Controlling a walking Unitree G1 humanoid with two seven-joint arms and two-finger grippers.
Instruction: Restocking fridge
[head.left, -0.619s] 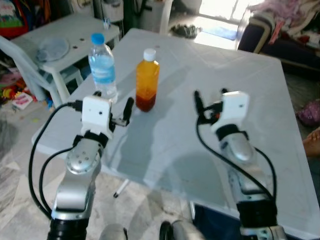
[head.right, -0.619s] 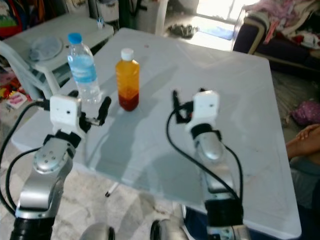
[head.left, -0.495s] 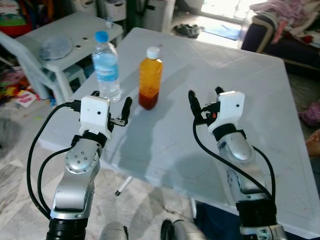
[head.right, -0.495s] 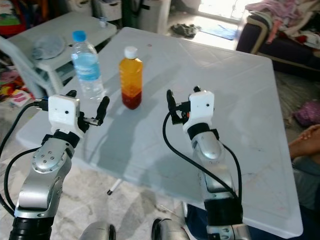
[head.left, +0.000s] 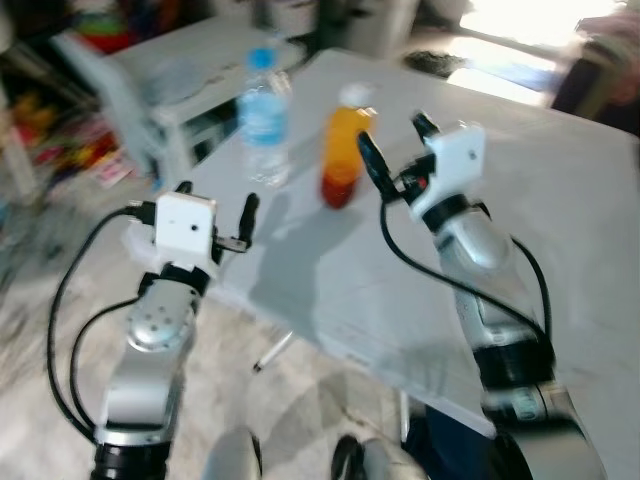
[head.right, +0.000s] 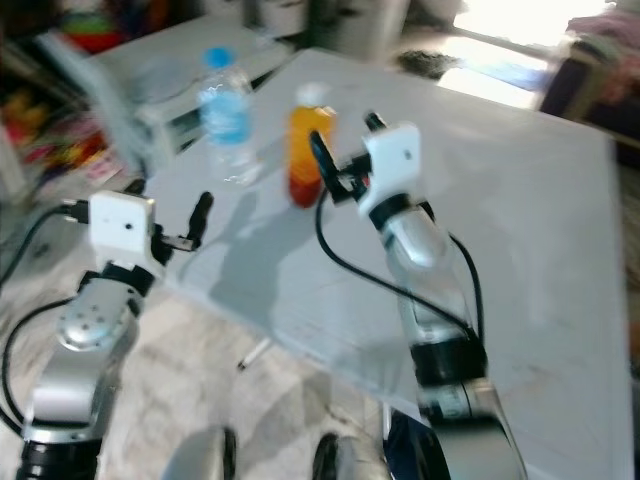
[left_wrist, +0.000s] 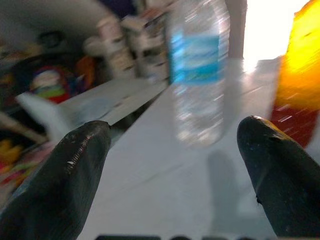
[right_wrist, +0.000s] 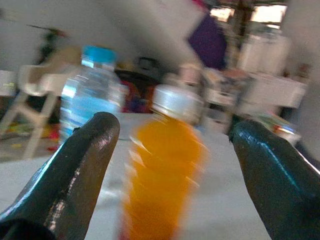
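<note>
Orange juice bottle (head.left: 343, 155) stands upright on the white table (head.left: 560, 230), water bottle (head.left: 263, 120) just beside it. Right gripper (head.left: 392, 152), fingers apart, is nearer, bottle straight ahead between them. Left gripper (head.left: 215, 215), fingers apart, faces the water bottle.

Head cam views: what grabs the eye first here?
The right gripper, fingers spread, reaches at the orange juice bottle standing on the white table. A water bottle with a blue cap stands to the juice's left, with the open left gripper before it near the table's edge.
</note>
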